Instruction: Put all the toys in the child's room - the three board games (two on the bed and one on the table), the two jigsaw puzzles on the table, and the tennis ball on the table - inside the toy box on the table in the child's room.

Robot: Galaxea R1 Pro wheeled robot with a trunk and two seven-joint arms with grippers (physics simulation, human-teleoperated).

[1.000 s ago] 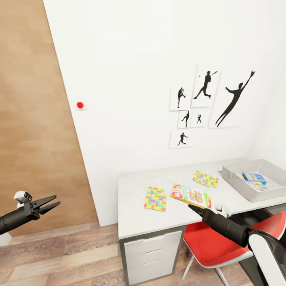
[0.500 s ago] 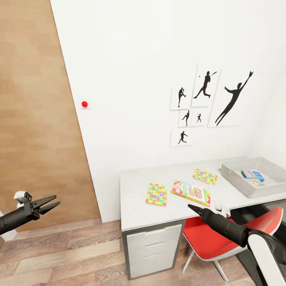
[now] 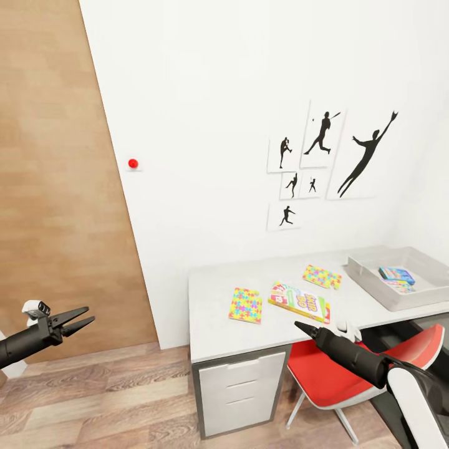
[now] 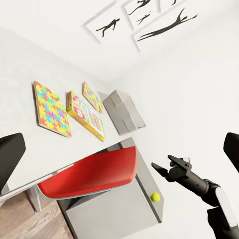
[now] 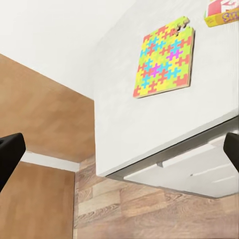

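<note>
Now, your step: close on the surface [image 3: 249, 284].
Skip-Bo board game [image 3: 300, 302]: flat between both jigsaw puzzles [image 3: 246, 305], toy box [image 3: 399, 274] beyond.
Right gripper [image 3: 299, 325]: fingers spread wide, empty.
Left gripper [image 3: 80, 318]: fingers parted, empty.

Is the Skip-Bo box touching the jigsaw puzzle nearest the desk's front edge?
Apart. The head view shows a strip of bare desk between the Skip-Bo box and that jigsaw puzzle; the left wrist view shows the same gap.

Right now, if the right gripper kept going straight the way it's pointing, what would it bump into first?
Most likely the table. The right gripper looks at the table's front edge, with a jigsaw puzzle lying just beyond. In the head view its tip hangs near that edge, though depth is hard to judge.
</note>
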